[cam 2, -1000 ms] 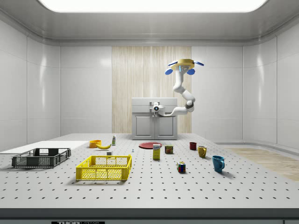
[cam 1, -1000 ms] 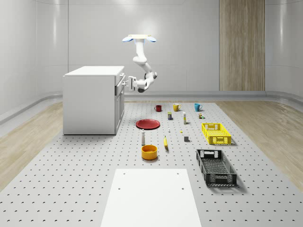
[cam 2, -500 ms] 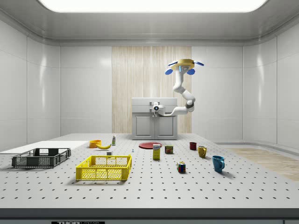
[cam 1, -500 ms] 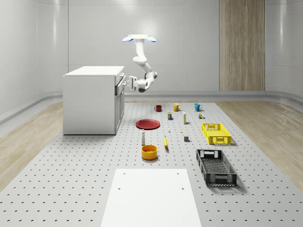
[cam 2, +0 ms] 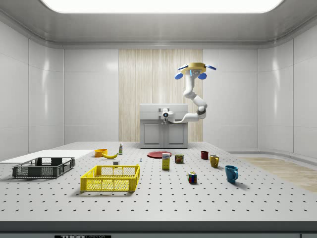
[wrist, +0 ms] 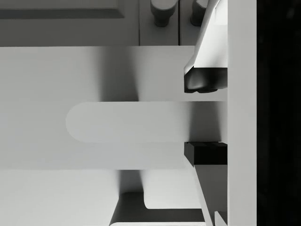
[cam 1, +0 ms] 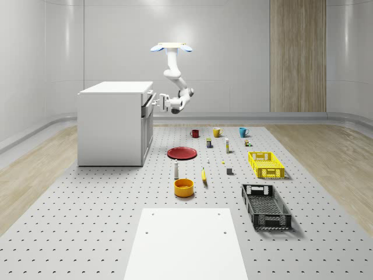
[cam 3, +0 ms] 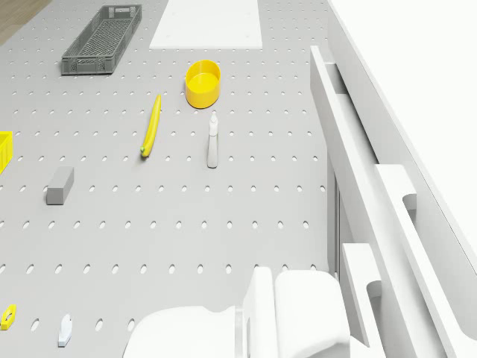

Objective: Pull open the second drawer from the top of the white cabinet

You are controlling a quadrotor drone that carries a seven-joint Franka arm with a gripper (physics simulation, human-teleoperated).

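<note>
The white cabinet stands at the whole-scene view's left and against the far wall in the side view. A drawer near its top sticks out a little, and its front runs beside the arm in the drone view. The drone hovers above the floor in front of the cabinet, arm bent down toward it. My gripper is at the drawer front. In the wrist view the black finger pads press on both sides of the rounded white handle.
On the floor in front of the cabinet lie a red plate, a white bottle, a banana and a yellow bowl. Mugs, a yellow crate and a black crate sit further right.
The wrist and gripper have moved very slightly away from the cabinet front. The drone holds its place.
</note>
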